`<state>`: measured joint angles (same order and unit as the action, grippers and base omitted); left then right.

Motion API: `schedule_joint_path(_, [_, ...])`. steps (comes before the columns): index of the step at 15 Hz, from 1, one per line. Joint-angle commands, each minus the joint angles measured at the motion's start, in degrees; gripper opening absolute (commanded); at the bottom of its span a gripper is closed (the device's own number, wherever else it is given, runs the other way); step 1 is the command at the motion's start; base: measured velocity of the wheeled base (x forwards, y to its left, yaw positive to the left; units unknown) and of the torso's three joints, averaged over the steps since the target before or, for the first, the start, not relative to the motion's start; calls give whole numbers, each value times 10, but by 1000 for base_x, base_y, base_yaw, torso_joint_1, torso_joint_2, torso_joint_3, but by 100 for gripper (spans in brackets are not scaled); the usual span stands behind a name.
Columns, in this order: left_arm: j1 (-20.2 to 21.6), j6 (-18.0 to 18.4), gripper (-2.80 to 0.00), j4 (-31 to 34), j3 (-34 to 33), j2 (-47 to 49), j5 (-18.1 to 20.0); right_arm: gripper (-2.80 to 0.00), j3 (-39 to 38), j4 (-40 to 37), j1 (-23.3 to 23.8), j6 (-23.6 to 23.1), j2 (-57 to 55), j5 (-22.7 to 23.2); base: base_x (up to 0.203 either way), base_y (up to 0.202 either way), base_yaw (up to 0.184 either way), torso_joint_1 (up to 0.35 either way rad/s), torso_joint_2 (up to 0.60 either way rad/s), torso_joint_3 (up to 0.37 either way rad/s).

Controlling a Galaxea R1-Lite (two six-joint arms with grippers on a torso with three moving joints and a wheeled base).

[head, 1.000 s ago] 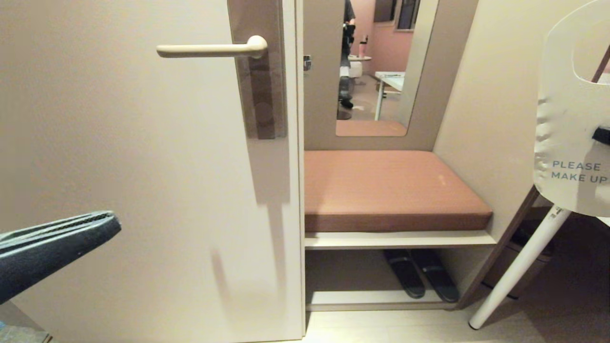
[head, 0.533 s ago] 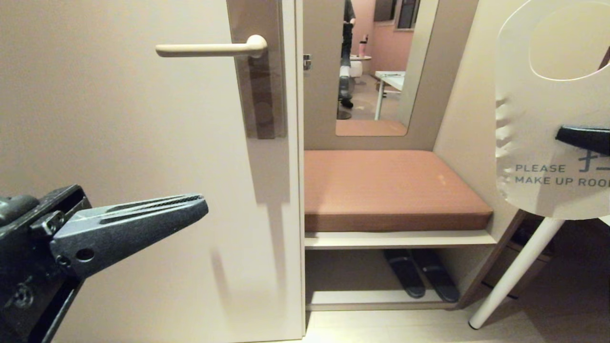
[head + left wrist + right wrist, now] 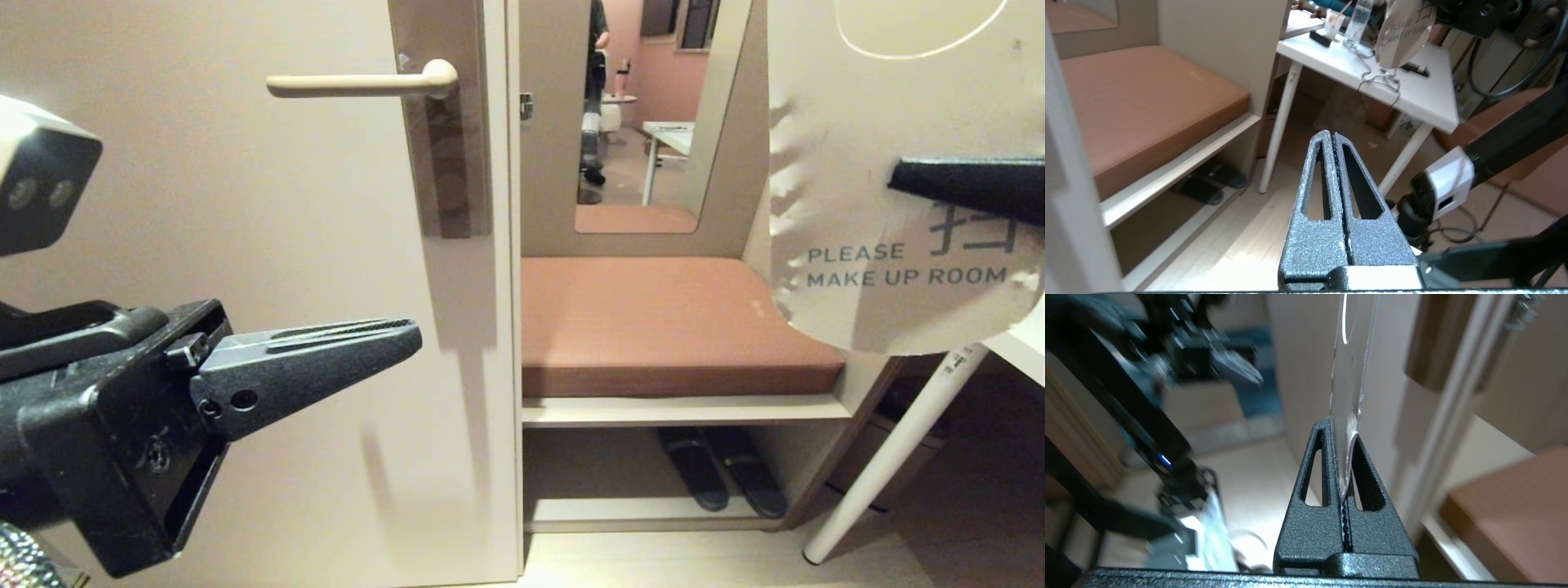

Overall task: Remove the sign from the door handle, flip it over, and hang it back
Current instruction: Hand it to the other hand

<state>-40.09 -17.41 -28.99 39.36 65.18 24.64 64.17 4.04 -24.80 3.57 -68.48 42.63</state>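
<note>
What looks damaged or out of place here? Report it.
The sign, off the door handle and clamped in the right hand, has a row of crimped dents along its left edge. Its white "PLEASE MAKE UP ROOM" side faces the head camera. Nothing else stands out.

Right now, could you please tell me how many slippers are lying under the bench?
2: a dark slipper on the low shelf beneath the cushioned bench, and a second slipper beside it, nearer the wall. Others could be hidden deeper in the shadow.
</note>
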Motion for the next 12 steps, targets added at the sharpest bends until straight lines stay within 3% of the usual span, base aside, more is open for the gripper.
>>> schedule_joint_path(1, [0,-17,-280,-18,1,11,1,-280,-1,40,-15,46,-17,3,0,0,0,0,0,0])
schedule_joint_path(4, [0,-19,-280,-23,2,15,1,-280,-20,109,-36,113,-27,3,0,0,0,0,0,0])
schedule_joint_path(10, [-18,-26,-280,-23,1,15,1,-280,-82,156,-98,127,-28,3,0,0,0,0,0,0])
schedule_joint_path(11, [-20,-26,0,-23,0,15,1,-280,-90,164,-99,127,-29,3,0,0,0,0,0,0])
schedule_joint_path(12, [-20,-25,0,-23,-1,15,1,-280,-93,173,-99,127,-31,3,0,0,0,0,0,0])
